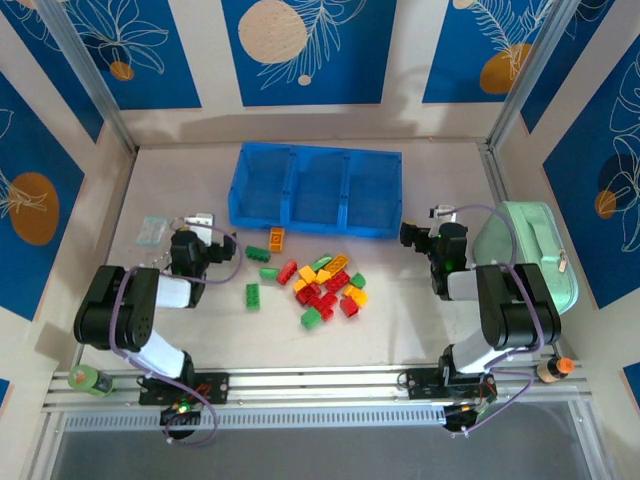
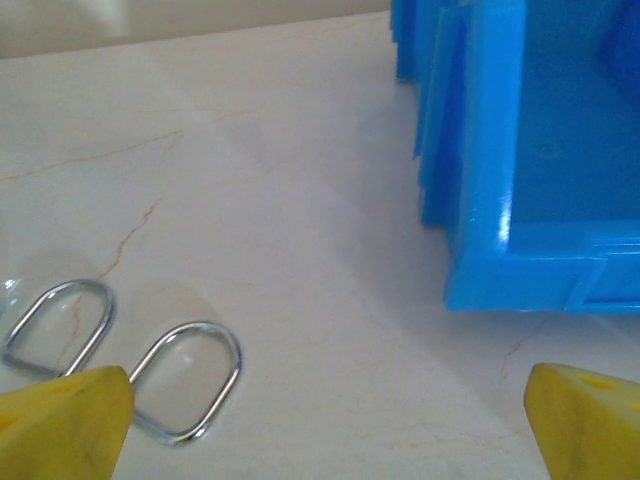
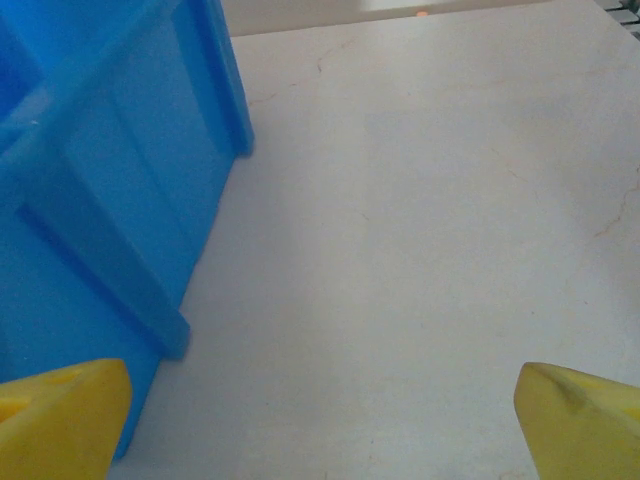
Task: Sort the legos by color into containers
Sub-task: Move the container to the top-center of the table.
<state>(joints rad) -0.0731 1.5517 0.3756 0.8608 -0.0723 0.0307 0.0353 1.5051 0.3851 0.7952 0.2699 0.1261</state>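
The legos (image 1: 328,290) lie in a loose pile of red, green, yellow and orange bricks at mid-table, with an orange one (image 1: 277,238) and two green ones (image 1: 258,253) strayed to the left. Behind them stands the blue tray of three containers (image 1: 310,222), its floors bare. My left gripper (image 1: 203,228) is open to the left of the tray's near corner (image 2: 500,200), its yellow fingertips (image 2: 65,420) wide apart. My right gripper (image 1: 437,218) is open by the tray's right wall (image 3: 110,200), nothing between its fingertips (image 3: 585,420).
A mint-green zipped case (image 1: 525,250) lies at the right edge beside the right arm. A clear packet (image 1: 152,230) and two metal rings (image 2: 190,380) sit at the left. A green roll (image 1: 90,380) and an orange-capped bottle (image 1: 555,368) rest near the front rail.
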